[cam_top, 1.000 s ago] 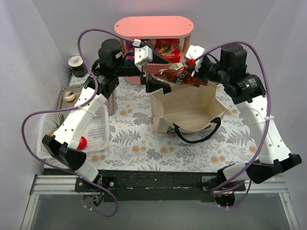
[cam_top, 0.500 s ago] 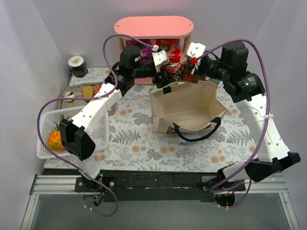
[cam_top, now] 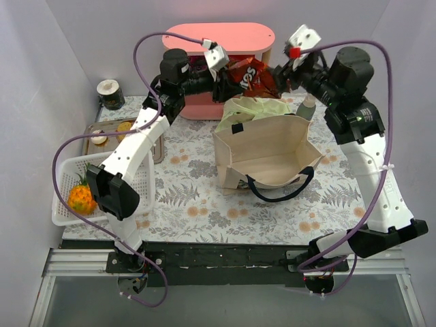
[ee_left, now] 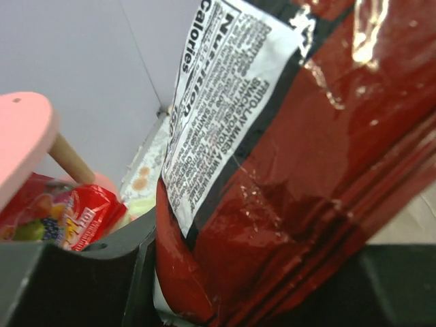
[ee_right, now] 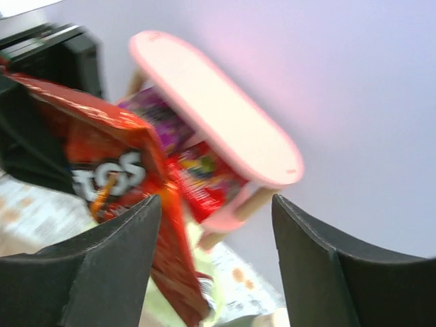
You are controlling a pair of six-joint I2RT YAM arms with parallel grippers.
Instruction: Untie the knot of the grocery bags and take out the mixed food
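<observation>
Pinching red snack packet [cam_top: 246, 73] aloft in left fingers [cam_top: 225, 75], above beige tote [cam_top: 259, 139] near far pink shelf [cam_top: 218, 34]; right fingers [ee_right: 214, 211] spread, released. Could slip on slick foil, dropping back inside.

snack packet [ee_left: 306, 170]: glossy red foil, creased | tote [cam_top: 267, 142]: matt beige cloth | plastic bag [cam_top: 259, 107]: thin, crinkly | basket [cam_top: 63, 191], left edge: white mesh plastic

Each of the two arms, the left arm [cam_top: 133, 150] and the right arm [cam_top: 375, 170], has white link shells with small round holes, black joint housings and a black base, a purple cable [cam_top: 54, 167] looping along it, a white camera block [cam_top: 215, 54] at the wrist, and matte black fingers [ee_right: 102, 266].
</observation>
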